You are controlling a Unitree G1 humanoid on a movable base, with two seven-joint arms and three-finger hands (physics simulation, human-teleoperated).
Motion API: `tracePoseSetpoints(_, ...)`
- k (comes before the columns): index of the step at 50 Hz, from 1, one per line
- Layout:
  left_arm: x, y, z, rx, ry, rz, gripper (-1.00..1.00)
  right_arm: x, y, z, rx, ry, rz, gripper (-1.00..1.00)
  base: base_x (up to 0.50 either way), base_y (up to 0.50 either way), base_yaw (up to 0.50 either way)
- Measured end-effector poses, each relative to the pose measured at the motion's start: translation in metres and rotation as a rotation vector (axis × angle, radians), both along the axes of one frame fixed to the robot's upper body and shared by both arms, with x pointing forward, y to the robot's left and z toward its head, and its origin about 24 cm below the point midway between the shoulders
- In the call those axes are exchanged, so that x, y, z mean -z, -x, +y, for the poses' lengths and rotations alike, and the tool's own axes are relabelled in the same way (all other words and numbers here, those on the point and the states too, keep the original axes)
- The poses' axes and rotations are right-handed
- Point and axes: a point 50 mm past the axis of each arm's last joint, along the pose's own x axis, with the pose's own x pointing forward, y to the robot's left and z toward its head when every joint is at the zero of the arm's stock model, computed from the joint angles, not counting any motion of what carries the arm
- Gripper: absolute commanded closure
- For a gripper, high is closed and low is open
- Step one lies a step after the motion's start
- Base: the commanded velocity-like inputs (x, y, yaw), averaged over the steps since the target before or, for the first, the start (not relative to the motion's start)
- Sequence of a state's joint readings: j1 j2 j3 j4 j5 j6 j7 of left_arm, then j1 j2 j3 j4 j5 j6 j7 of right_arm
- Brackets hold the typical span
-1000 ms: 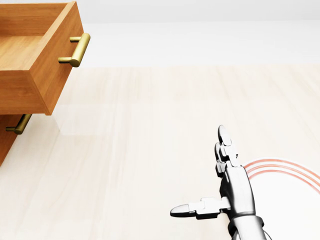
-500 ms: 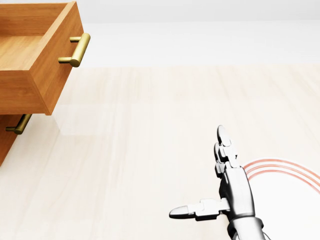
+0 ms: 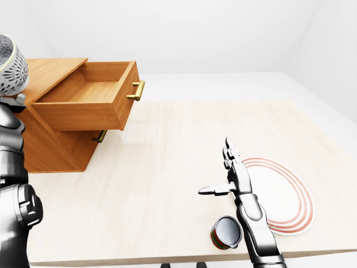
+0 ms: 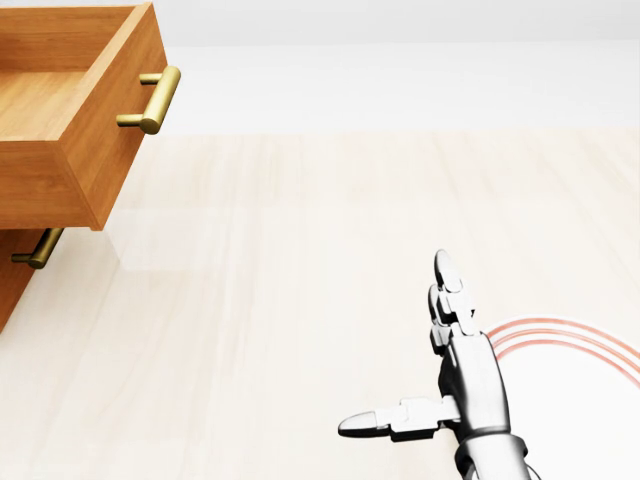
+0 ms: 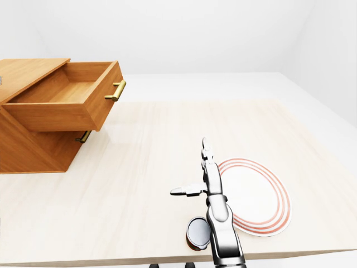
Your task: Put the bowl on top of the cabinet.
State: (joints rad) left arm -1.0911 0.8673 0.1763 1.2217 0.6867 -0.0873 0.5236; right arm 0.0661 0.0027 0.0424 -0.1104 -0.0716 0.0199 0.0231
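The pale wooden desk (image 3: 167, 139) fills most of each view. At its left stands the wooden cabinet (image 3: 50, 151), and its top drawer (image 3: 78, 116) is pulled well out toward the right of the left-eye view, overhanging the desk just below the level of the cabinet top. At the right of the desk lies a white plate (image 3: 290, 195) with red rings, flat and well apart from the cabinet. The left arm (image 3: 11, 184) rises steeply along the left edge of the left-eye view, close to the camera. Its hand is hidden at the top, so I cannot tell how its fingers are set or whether they hold anything. The right hand (image 3: 240, 181) hovers over the desk at the plate's left rim, palm edge-on. Its fingers (image 3: 228, 151) stretch straight up the view, the thumb juts out to the left, and the hand is spread wide with nothing in it. The bowl (image 3: 8, 64) shows only in part, cut by the left edge of the left-eye view. It sits directly above the left arm and, in that view, over the left end of the cabinet top. It is grey, with a pale dotted band along its curved right edge. Which way its mouth faces I cannot tell. A small red and green cup (image 3: 226, 231) lies on its side just beside the plate's lower-left rim, mouth toward the camera, against the right forearm. A brass handle (image 3: 136, 91) sits on the drawer's face.
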Motion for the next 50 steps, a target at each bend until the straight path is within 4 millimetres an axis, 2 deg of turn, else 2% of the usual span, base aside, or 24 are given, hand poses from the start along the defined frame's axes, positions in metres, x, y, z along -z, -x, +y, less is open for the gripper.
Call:
tracePoseSetpoints(17, -0.019, 0.003, 0.003, -0.009, 0.019, -0.061, -1.00, 0.001, -0.001, 0.001, -0.003, 0.002, 0.003, -1.00, 0.00, 0.00, 0.00)
tracePoseSetpoints(20, -0.014, 0.000, 0.000, 0.002, 0.025, -0.049, -1.00, 0.002, -0.001, 0.002, -0.004, 0.003, 0.004, -1.00, 0.00, 0.00, 0.00)
tracePoseSetpoints(38, -0.009, 0.003, -0.002, 0.022, 0.015, -0.084, -1.00, 0.002, -0.002, 0.002, -0.007, 0.004, 0.005, -1.00, 0.00, 0.00, 0.00)
tracePoseSetpoints(45, -0.010, 0.016, -0.017, 0.065, 0.004, -0.193, -1.00, 0.003, -0.001, 0.003, -0.008, 0.005, 0.005, -1.00, 0.00, 0.00, 0.00)
tracePoseSetpoints(50, -0.019, 0.031, -0.033, 0.134, -0.008, -0.254, -1.00, 0.002, -0.001, 0.003, -0.008, 0.005, 0.004, -1.00, 0.00, 0.00, 0.00)
